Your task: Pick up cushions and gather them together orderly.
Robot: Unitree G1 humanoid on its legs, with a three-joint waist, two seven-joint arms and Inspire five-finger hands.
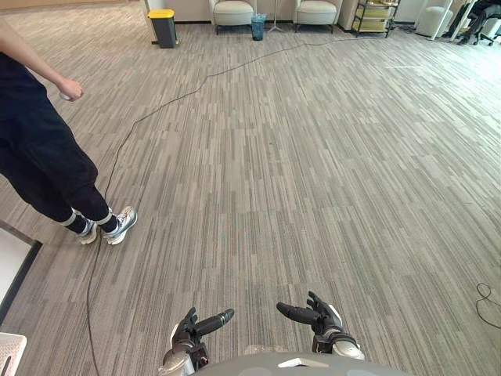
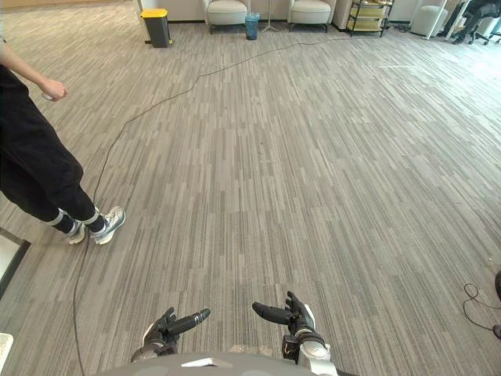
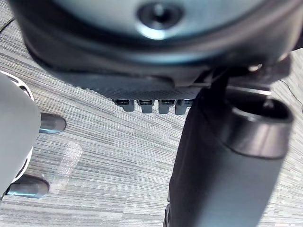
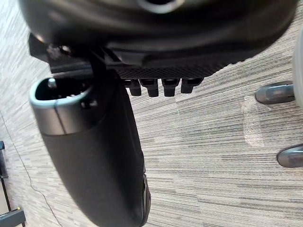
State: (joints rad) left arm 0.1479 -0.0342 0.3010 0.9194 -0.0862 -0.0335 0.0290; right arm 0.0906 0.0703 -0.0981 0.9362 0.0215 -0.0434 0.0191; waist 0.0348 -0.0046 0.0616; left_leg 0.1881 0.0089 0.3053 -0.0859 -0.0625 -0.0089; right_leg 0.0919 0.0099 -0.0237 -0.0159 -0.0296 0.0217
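Low over the carpet (image 1: 313, 157), the left hand (image 1: 189, 329) and right hand (image 1: 321, 315) hang empty, both seemingly relaxed open.

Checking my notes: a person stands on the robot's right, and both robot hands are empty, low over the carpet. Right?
No: the left eye view shows the person on the robot's left. The left hand and right hand are indeed empty, low over the carpet.
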